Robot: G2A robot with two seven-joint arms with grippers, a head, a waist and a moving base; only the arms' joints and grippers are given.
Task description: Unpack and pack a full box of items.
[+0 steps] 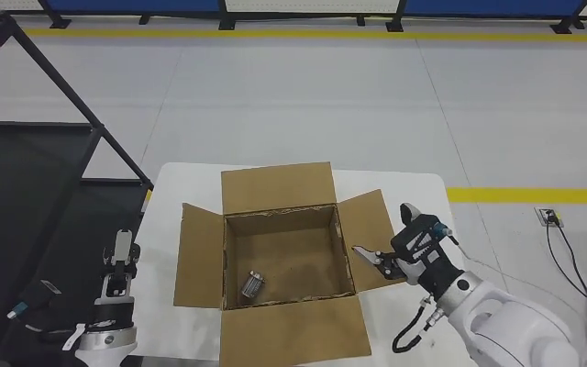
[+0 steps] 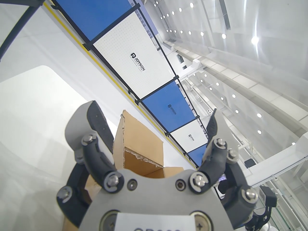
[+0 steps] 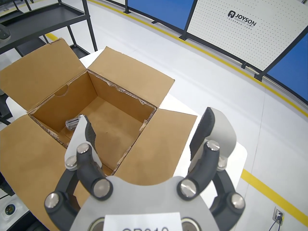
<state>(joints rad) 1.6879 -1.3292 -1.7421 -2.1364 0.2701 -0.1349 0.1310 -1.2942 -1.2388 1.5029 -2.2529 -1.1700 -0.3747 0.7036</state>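
squarely, the open box [image 1: 275, 188] sits on the white table [image 1: 188, 183].

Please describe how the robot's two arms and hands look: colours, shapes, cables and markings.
The left hand and the right hand look alike: two curved white fingers with rough black pads, black links with silver screws, a grey plate and a white label. The right arm has a rounded white shell and a looping black cable.

One box [image 1: 278, 188] (flaps open), one clear cylinder [image 1: 251, 286], one table [image 1: 188, 183].
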